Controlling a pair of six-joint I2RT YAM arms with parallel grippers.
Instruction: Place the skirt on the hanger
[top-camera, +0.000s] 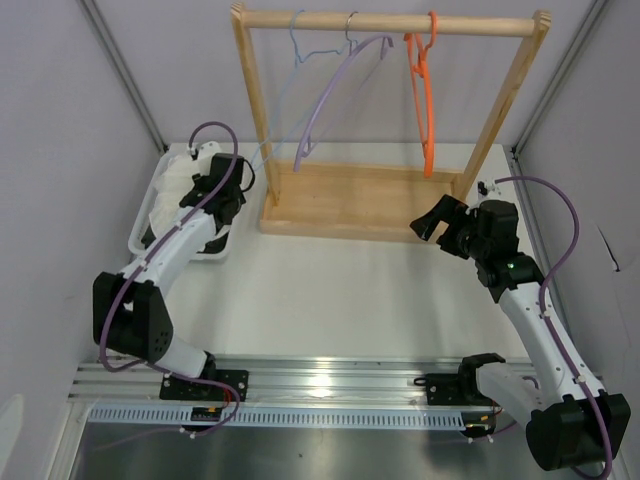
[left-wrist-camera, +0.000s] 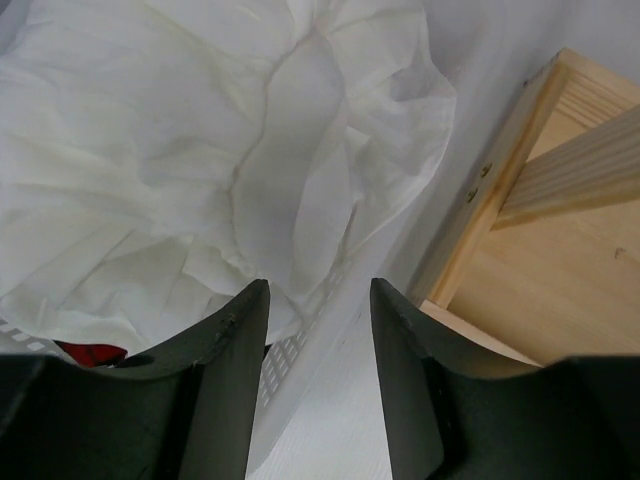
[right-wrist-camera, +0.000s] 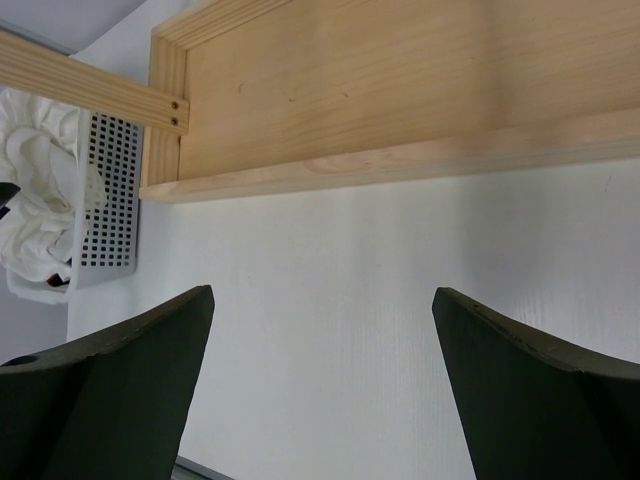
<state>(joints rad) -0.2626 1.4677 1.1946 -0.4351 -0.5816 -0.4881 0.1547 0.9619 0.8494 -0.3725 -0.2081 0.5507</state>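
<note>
The white crinkly skirt (top-camera: 178, 182) lies bunched in a white perforated basket (top-camera: 140, 238) at the table's left. In the left wrist view the skirt (left-wrist-camera: 200, 150) fills the upper left and drapes over the basket rim (left-wrist-camera: 285, 355). My left gripper (top-camera: 222, 165) hovers at the pile's right edge. Its jaws (left-wrist-camera: 318, 290) are partly closed with a gap, the fabric's edge just beyond the tips. The orange hanger (top-camera: 424, 100) hangs on the wooden rail. My right gripper (top-camera: 432, 225) stands wide open (right-wrist-camera: 322, 295) over bare table near the rack's right foot.
A wooden clothes rack (top-camera: 360, 195) stands at the back, with a lilac hanger (top-camera: 335, 95) and a pale blue hanger (top-camera: 290, 80) left of the orange one. Something red (left-wrist-camera: 90, 352) peeks out under the skirt. Grey walls close both sides.
</note>
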